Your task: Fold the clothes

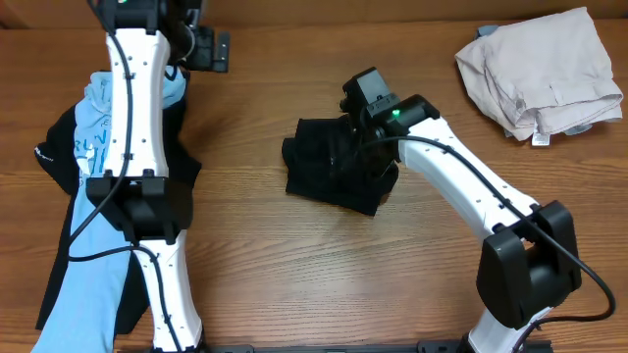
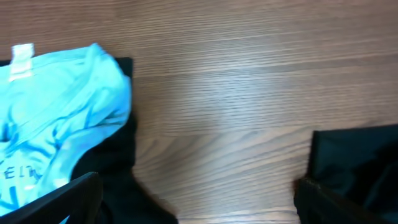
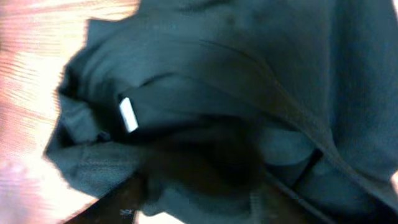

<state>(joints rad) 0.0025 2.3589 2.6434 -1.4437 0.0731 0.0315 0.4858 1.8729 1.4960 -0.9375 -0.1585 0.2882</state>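
The right gripper (image 1: 355,116) is down on the black shirt (image 1: 324,167), which lies bunched in a rough heap near the middle of the wooden table (image 1: 294,284). From the right wrist camera the dark cloth fills nearly everything. A small white label (image 3: 127,115) shows among the folds, and the gripper's own fingers are only dark blurs at the bottom edge, with fabric crowded around them. Its jaws are parted about halfway, but I cannot tell whether they have any cloth pinched.

The left gripper (image 1: 206,47) is up at the far edge of the table, just beside the light blue tee (image 1: 98,118). Its jaws stand wide apart. In the left wrist view bare wood and an edge of the black garment lie between the two fingers (image 2: 84,193), and it holds nothing. The tee has a white tag (image 2: 22,59) at its collar and lies spread over another black garment (image 1: 59,147) along the left side, well apart from the shirt. A beige garment (image 1: 540,74) sits crumpled in the far right corner.
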